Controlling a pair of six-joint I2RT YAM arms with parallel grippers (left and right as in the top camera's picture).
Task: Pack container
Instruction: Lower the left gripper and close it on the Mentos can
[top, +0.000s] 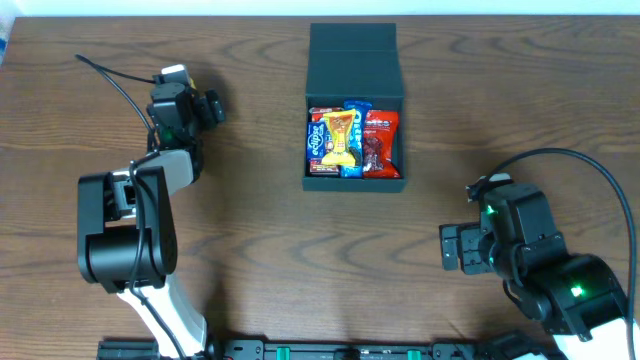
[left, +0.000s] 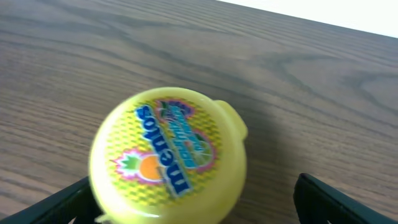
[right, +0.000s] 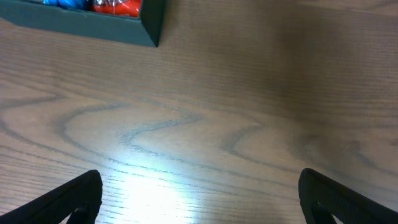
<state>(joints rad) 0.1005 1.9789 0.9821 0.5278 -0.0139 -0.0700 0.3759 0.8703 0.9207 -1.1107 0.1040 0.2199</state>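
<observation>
The dark teal container (top: 355, 60) stands open at the back middle of the table, its flap lid folded back, with several bright snack packets (top: 352, 140) inside. A round yellow Mentos tub (left: 168, 155) lies on the wood between the fingers of my left gripper (left: 199, 205), which is open. The left finger (left: 59, 202) is close beside the tub, and the right finger (left: 336, 199) stands well apart from it. In the overhead view my left gripper (top: 174, 82) is at the far left and covers the tub. My right gripper (right: 199, 199) is open over bare wood, at the front right (top: 455, 248).
The container's near corner (right: 149, 25) shows at the top left of the right wrist view. A black cable (top: 115, 80) runs behind the left arm, and another (top: 600, 180) loops over the right arm. The table's far edge (left: 348, 25) lies beyond the tub.
</observation>
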